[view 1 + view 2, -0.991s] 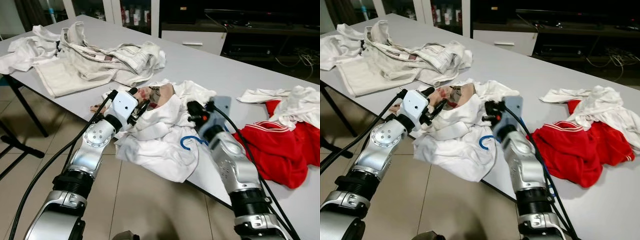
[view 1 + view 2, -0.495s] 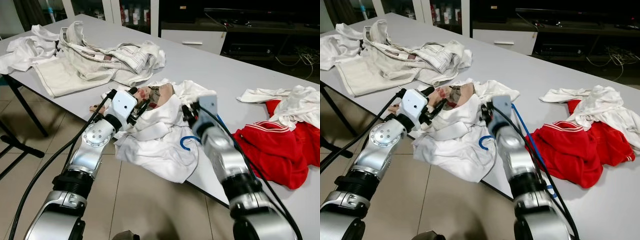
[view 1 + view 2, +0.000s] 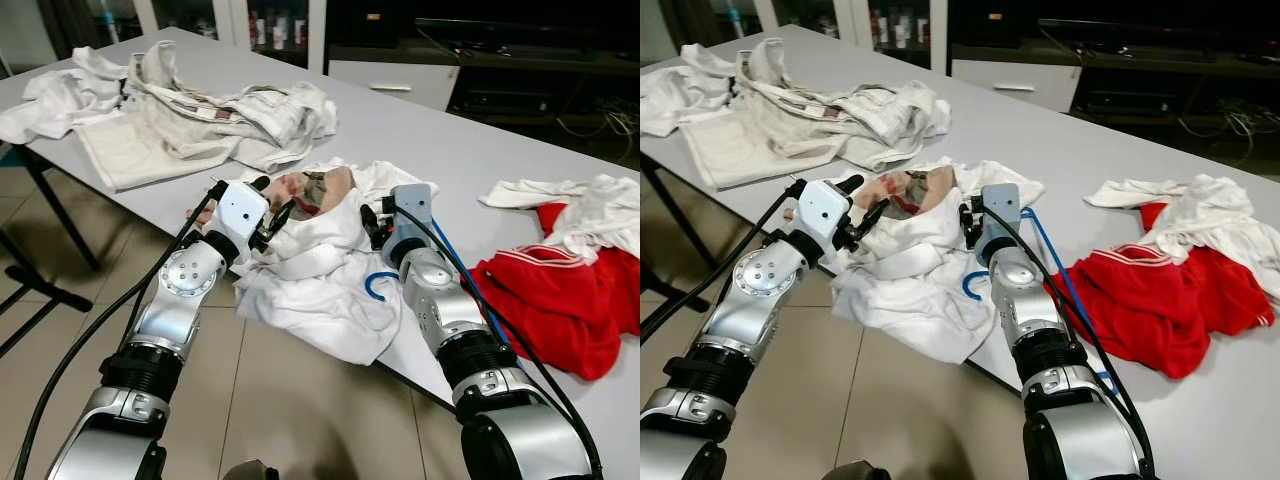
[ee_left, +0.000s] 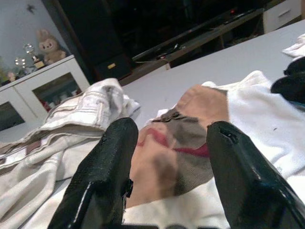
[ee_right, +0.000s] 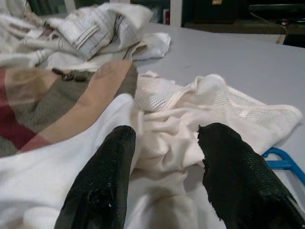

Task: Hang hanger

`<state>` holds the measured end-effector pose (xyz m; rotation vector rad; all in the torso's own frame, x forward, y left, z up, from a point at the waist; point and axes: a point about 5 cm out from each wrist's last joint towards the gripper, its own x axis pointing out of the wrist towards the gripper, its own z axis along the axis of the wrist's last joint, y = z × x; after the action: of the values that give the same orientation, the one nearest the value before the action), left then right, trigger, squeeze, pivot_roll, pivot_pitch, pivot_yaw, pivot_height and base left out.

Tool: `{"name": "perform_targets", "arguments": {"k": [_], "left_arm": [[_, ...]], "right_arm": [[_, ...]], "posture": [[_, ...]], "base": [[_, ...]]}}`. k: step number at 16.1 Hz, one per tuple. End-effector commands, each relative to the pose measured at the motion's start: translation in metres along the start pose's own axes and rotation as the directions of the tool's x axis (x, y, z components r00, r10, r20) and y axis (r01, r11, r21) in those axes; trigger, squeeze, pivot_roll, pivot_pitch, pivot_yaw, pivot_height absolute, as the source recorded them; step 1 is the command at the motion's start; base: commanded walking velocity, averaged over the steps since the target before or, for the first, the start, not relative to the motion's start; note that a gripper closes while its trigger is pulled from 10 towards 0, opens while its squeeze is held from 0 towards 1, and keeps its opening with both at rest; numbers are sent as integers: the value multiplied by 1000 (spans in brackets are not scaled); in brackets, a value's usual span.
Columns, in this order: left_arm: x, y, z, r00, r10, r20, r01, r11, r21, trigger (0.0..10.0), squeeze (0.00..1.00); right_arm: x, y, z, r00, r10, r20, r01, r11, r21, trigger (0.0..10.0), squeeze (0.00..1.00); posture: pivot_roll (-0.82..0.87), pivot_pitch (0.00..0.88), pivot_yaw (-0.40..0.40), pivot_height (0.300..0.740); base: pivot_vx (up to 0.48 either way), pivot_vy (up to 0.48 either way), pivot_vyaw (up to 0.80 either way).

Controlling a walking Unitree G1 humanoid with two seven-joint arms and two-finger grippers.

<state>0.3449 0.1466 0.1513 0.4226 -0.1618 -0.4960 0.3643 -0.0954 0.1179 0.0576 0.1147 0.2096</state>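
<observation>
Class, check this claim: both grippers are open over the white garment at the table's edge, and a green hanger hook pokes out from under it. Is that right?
One slip: the hanger hook is blue, not green, as the left eye view shows. The left gripper and right gripper are open over the white garment at the table edge.

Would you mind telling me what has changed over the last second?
The right gripper has swung in towards the white garment and now hovers open over its folds, holding nothing. The left gripper, the blue hanger and the other clothes stayed put.
</observation>
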Motion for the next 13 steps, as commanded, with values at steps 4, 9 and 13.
{"name": "perform_targets", "arguments": {"k": [4, 9, 13], "left_arm": [[5, 0, 7, 1000, -12, 13, 12, 1000, 9, 10000, 0], [2, 3, 6, 1000, -6, 10, 6, 1000, 14, 10000, 0], [3, 4, 8, 1000, -4, 18, 4, 1000, 19, 10000, 0]], "right_arm": [[-2, -15, 11, 986, -133, 98, 115, 979, 167, 10000, 1000], [-2, 4, 3, 998, -19, 58, 9, 986, 165, 10000, 0], [-3, 20, -6, 999, 41, 28, -46, 980, 195, 10000, 0]], "posture": [[85, 10, -13, 723], [90, 8, -12, 723], [91, 7, -11, 723]], "base": [[0, 0, 0], [0, 0, 0], [0, 0, 0]]}}
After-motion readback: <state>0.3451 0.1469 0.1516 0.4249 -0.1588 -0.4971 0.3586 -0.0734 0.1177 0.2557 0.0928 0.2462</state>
